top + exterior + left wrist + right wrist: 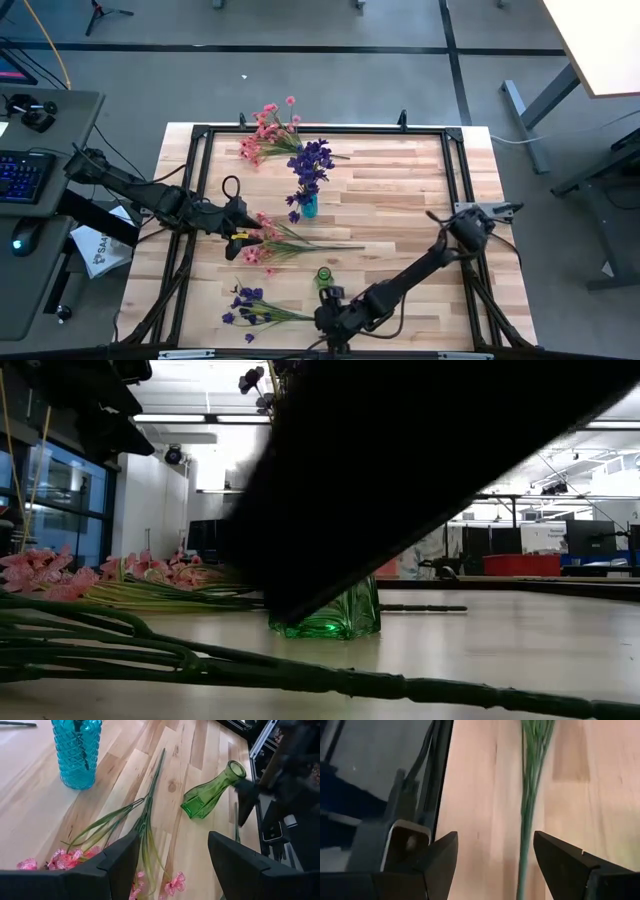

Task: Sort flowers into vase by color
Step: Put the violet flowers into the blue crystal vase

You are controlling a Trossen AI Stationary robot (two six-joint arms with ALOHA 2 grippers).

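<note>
My left gripper (243,236) (172,850) is open and well above a pink sprig (275,240) lying at mid-table; its stems (145,825) run between the fingers. My right gripper (330,318) (495,850) is open at the near edge, its fingers on either side of the green stem (530,795) of a purple sprig (255,305) that lies flat. A green glass vase (323,275) (207,795) stands on its base (335,620) just beyond the right gripper. A blue vase (308,205) (75,750) holds purple sprigs (313,165).
More pink sprigs (268,135) lie in a pile near the far left corner. A black metal frame (455,170) runs round the tabletop. In the low view the right arm (400,460) blocks most of the scene. Bare wood (400,200) lies right of the blue vase.
</note>
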